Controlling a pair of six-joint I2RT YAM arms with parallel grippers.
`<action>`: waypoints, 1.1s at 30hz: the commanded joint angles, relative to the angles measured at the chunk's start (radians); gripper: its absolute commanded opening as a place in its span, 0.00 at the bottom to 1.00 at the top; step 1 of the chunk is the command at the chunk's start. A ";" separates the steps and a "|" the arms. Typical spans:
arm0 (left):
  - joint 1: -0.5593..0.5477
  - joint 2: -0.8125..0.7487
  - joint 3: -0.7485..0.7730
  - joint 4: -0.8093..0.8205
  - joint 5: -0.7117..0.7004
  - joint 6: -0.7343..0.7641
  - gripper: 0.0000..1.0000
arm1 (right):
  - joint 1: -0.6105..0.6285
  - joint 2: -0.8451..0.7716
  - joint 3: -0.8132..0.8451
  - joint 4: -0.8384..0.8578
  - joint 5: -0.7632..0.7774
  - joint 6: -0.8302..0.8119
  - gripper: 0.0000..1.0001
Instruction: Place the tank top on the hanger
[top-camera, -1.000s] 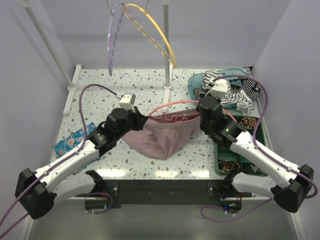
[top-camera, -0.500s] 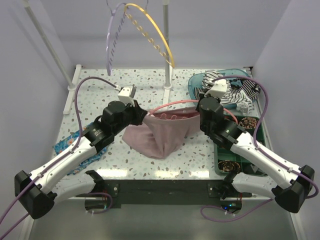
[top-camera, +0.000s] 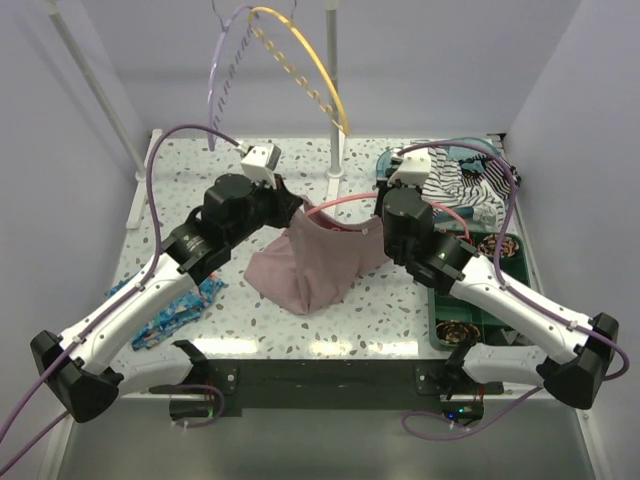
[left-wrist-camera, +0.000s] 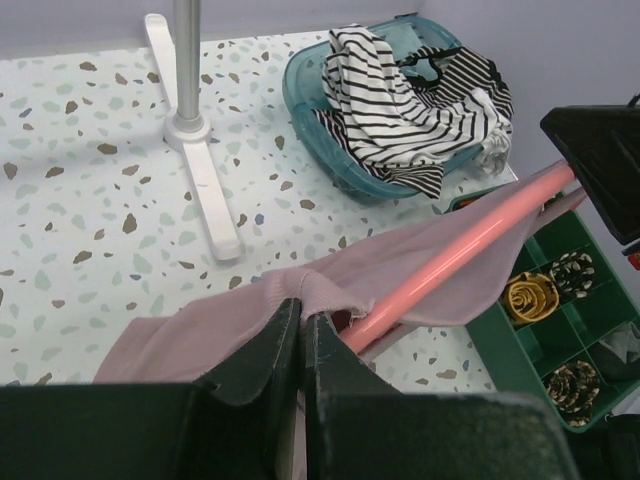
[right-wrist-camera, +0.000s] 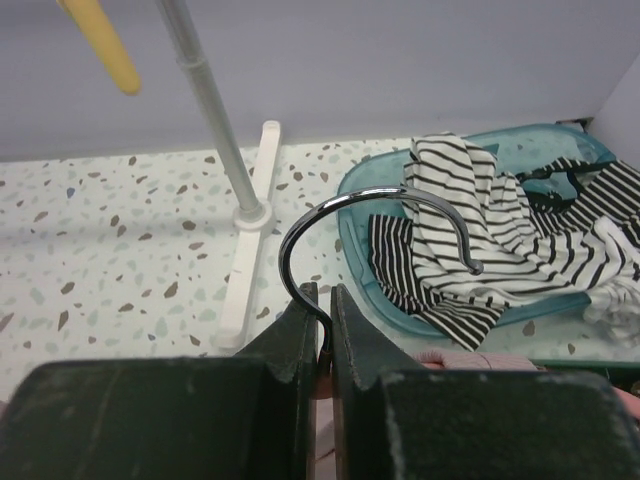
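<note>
1. My left pincer (left-wrist-camera: 300, 325) is pressing its two fingers together on a bunched edge of the pink tank top (top-camera: 315, 265), holding that edge above the speckled table (top-camera: 190, 175).
2. My right pincer (right-wrist-camera: 322, 300) is pinching the coral hanger (left-wrist-camera: 455, 250) right at the foot of its metal hook (right-wrist-camera: 380, 198), with both fingers clamped on the neck.
3. The tank top is hanging between my two pincers over the middle of the table. Its fabric is draping over the hanger's bar, and the bar is poking out from under the fold toward my right side.
4. The bottom of the top is sagging toward the table, and I cannot tell whether it is touching.
5. At the back right, a black-and-white striped garment (left-wrist-camera: 400, 90) is lying heaped in a teal basin (left-wrist-camera: 300, 90), next to a green tray (left-wrist-camera: 585, 235) holding coiled bits (left-wrist-camera: 527, 297).
6. A blue floral cloth (top-camera: 170, 310) is lying under my left arm. A yellow hanger (top-camera: 310, 70) and a lilac hanger (top-camera: 225, 70) are dangling at the back.
</note>
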 joint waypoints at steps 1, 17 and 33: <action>0.008 0.008 0.098 -0.007 0.028 0.025 0.00 | 0.012 0.031 0.144 0.110 0.027 -0.085 0.00; 0.007 0.040 0.420 -0.128 0.016 0.051 0.00 | 0.139 0.243 0.398 0.171 0.062 -0.237 0.00; 0.007 -0.014 0.512 -0.030 0.046 0.135 0.63 | 0.162 0.191 0.604 0.027 -0.047 -0.204 0.00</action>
